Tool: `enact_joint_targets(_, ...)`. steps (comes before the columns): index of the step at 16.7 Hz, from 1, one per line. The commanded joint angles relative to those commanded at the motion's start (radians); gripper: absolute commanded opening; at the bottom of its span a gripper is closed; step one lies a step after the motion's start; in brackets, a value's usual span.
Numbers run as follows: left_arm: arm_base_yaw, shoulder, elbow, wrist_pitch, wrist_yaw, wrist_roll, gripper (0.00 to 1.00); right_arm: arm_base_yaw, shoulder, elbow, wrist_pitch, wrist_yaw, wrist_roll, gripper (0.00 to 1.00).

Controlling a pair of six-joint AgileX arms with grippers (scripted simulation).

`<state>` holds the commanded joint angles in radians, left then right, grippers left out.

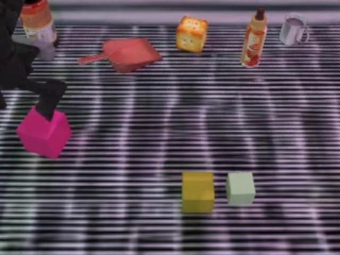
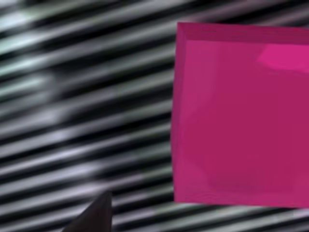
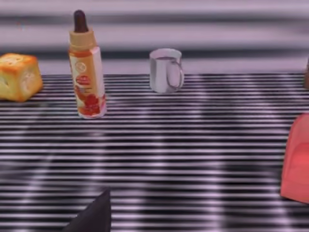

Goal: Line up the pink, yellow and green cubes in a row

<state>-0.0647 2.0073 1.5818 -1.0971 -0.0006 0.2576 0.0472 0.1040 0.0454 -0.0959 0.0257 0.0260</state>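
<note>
Magenta-pink, the largest of the three: the pink cube sits at the table's left side, tilted on the striped table, w/ my left jaws directly over its top, coming down from the upper left. Can't tell whether those jaws are open, closed or gripping; the left wrist view shows only the cube's pink face close up and one dark fingertip at the frame edge. The yellow cube and green cube sit just beside each other, near but apart, towards the table's front, right of centre, already a short row running left-right. The pink cube lies well apart from them, to their left and farther back. So the relation that counts: the pink one needs to travel right and forward to land left of the yellow, on the same line. My left arm is far nearer. Right arm isn't in the top view; its jaws can't be read. Along the back: a jar, red scoop, cracker box, dropper bottle, mug.
</note>
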Motion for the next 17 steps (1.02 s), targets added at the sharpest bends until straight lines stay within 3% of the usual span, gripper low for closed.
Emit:
enact_joint_targets(4, -0.004, 0.085, 0.081, -0.044, 0.003, 0.011, 1.00, -0.037, -0.104, -0.045, 0.096, -0.026, -0.026, 1.00)
enact_joint_targets(10, 0.001, 0.086, 0.078, -0.040, 0.002, 0.011, 1.00, -0.037, -0.104, -0.045, 0.096, -0.026, -0.026, 1.00)
enact_joint_targets(17, -0.002, 0.177, -0.072, 0.212, 0.003, 0.014, 1.00, -0.037, -0.104, -0.045, 0.096, -0.026, -0.026, 1.00)
